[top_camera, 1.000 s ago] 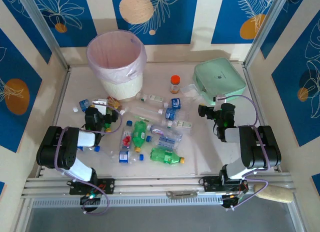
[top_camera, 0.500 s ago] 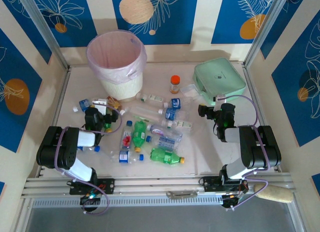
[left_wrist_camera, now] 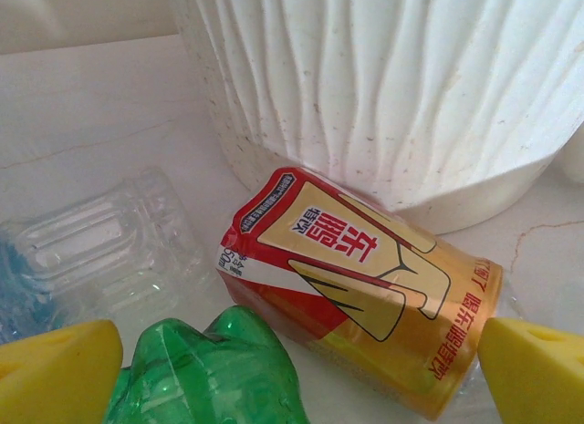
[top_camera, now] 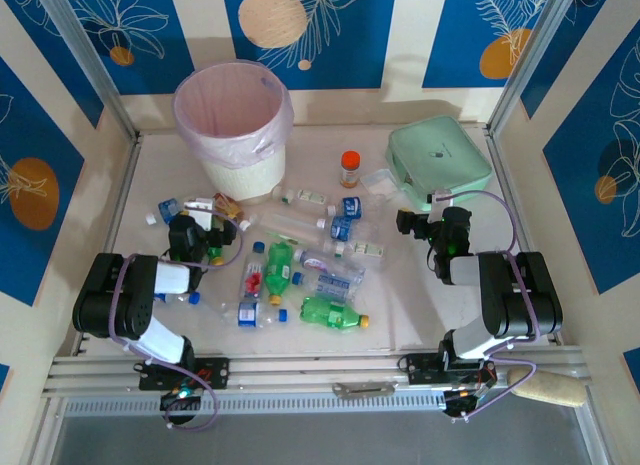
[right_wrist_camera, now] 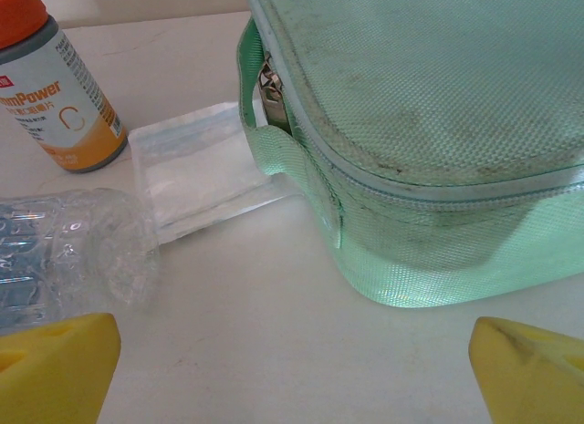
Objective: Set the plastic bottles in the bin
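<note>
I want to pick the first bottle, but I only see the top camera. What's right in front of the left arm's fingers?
Observer: On the left wrist camera, a bottle with a red-and-gold label lies on its side at the foot of the ribbed white bin. It sits ahead of the left fingers, which are wide open.
Operator: And the little orange bottle by the right arm, what does it say?
Observer: The right wrist camera shows the orange bottle standing upright with a red cap. The part of its white label I can read says "Power".
</note>
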